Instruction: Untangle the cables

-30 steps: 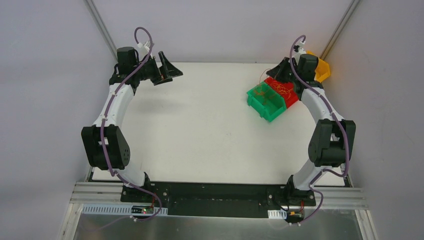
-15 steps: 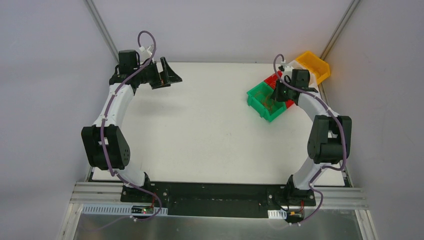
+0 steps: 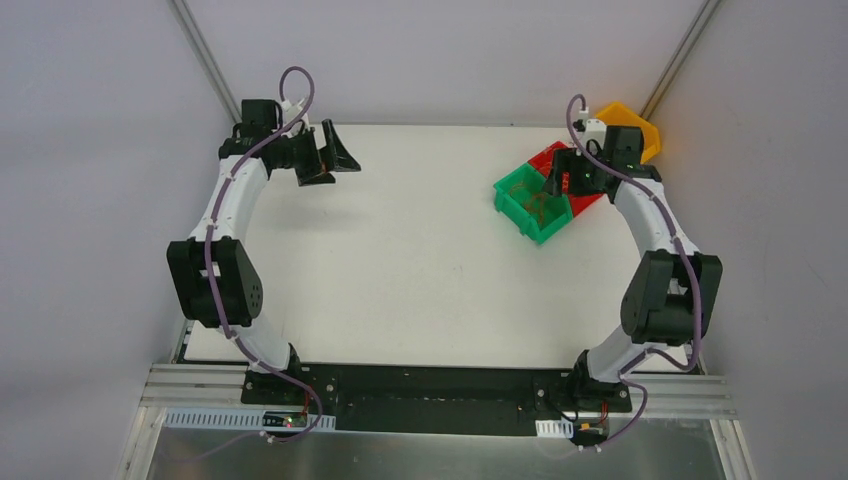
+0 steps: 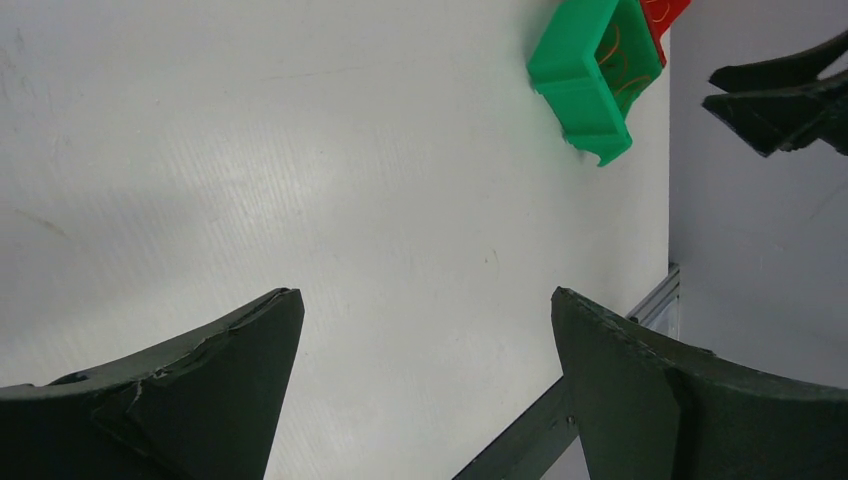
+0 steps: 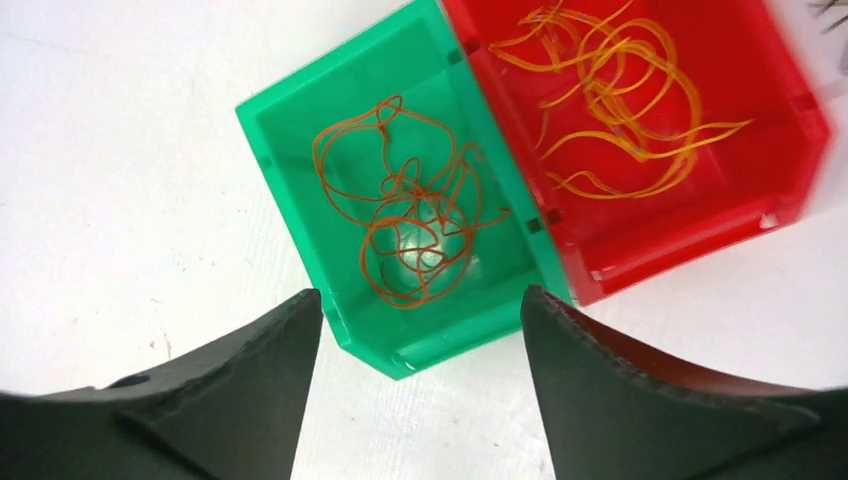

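The cables are thin curly wires lying in two bins. A tangle of orange-brown wires [image 5: 410, 215] rests in the green bin [image 5: 290, 190], and yellow-orange wires [image 5: 610, 95] lie in the red bin [image 5: 790, 110] beside it. My right gripper [image 5: 420, 293] hovers open above the green bin's near corner with nothing between its fingers; in the top view it [image 3: 555, 180] stands over the two bins. Far off at the table's back left, my left gripper [image 3: 335, 160] is wide open and holds nothing [image 4: 425, 292].
A yellow bin [image 3: 640, 125] sits at the back right corner behind the right arm. The green bin [image 3: 515, 190] and red bin [image 3: 590, 203] touch side by side at the back right. The table's edge rail [image 4: 650, 300] shows in the left wrist view.
The right gripper swung from the red bin to over the green bin, then drew back a little and opened from shut. The left arm shifted only slightly.
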### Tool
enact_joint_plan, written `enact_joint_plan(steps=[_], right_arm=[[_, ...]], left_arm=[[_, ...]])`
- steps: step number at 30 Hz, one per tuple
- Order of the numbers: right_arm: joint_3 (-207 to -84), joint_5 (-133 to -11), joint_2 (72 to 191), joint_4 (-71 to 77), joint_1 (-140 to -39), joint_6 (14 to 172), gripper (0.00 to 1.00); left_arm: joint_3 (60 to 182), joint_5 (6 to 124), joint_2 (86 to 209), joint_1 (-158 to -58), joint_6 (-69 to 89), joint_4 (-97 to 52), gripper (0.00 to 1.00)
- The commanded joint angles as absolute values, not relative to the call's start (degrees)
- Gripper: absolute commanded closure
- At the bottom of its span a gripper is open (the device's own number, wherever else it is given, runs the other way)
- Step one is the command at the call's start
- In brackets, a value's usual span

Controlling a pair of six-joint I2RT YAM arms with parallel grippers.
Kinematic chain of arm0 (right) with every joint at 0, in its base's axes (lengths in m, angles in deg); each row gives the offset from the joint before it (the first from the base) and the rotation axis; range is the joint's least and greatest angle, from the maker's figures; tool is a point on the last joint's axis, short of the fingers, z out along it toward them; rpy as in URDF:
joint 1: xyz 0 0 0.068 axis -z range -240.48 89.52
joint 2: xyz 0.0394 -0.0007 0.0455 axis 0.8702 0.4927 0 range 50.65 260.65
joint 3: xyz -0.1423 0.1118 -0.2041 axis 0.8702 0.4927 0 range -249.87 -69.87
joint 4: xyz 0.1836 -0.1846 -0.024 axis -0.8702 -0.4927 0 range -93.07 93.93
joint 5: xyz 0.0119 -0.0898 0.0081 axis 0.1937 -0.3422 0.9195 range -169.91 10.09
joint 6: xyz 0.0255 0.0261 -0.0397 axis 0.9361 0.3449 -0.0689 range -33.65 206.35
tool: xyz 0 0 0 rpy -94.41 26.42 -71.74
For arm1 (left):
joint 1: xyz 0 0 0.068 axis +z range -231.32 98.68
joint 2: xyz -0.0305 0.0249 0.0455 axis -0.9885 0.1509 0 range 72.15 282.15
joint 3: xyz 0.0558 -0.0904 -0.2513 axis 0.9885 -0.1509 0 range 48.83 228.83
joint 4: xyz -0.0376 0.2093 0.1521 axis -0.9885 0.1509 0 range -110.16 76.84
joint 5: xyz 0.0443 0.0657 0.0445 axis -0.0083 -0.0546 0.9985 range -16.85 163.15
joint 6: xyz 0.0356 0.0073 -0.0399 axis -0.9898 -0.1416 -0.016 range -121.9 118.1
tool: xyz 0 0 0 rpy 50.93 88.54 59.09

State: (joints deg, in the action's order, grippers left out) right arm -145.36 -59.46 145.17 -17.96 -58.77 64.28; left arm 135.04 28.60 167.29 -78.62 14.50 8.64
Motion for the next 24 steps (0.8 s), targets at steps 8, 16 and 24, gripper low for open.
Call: enact_joint_plan(steps=[8, 16, 24], right_arm=[[-152.53, -47.73, 135.73, -32.81, -52.00, 72.29, 0.01], [-146.70, -49.92, 134.99, -37.52, -55.87, 74.89, 0.01], [-144.48, -50.54, 134.85, -36.41, -59.11, 75.15, 0.01]], left_arm=[[148.29, 36.99, 174.08, -75.08, 5.24, 28.22, 0.01], [145.63, 47.32, 173.04, -77.30, -0.65, 31.38, 0.01], [143.04, 53.54, 171.14, -81.12, -0.77, 31.64, 0.01]])
